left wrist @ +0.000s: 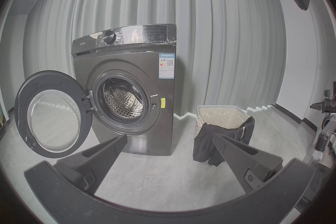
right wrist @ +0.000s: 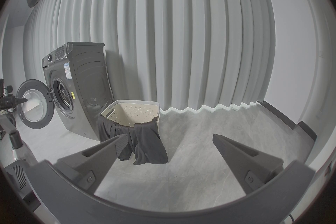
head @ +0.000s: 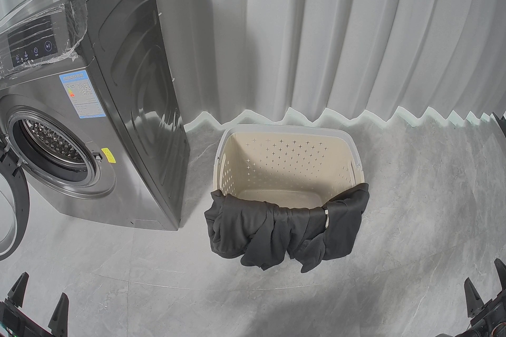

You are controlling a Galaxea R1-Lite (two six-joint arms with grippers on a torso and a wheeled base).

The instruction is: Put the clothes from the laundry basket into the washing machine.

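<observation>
A pleated white curtain (head: 342,22) runs along the back of the room, and the floor (head: 421,227) is pale grey stone. In the upper left of the head view stands a grey washing machine (head: 132,106). Its round door (head: 20,206) is swung wide at the left edge of the frame, so the steel drum (head: 52,146) lies open and unobstructed, presumably ready for loading.

Just beside the machine, in the middle of the frame, sits a cream laundry basket (head: 290,130) with perforated walls. The dark clothes (head: 263,233) are not down inside it. They are draped in a bunch over the rim nearest the robot, hanging down the outside wall almost to the floor. To my eye that leaves plenty of loose fabric to pinch without reaching into the basket. The basket floor looks bare.

The left end effector (head: 41,296) is in the lower left corner of the frame and the right end effector (head: 484,277) in the lower right corner. Both are released, fingers spread and holding nothing, well apart from the clothes and from each other. I'd say nothing has been loaded yet, and the first job is to take hold of that hanging cloth. With the basket so near the drum, the carry should be short.
</observation>
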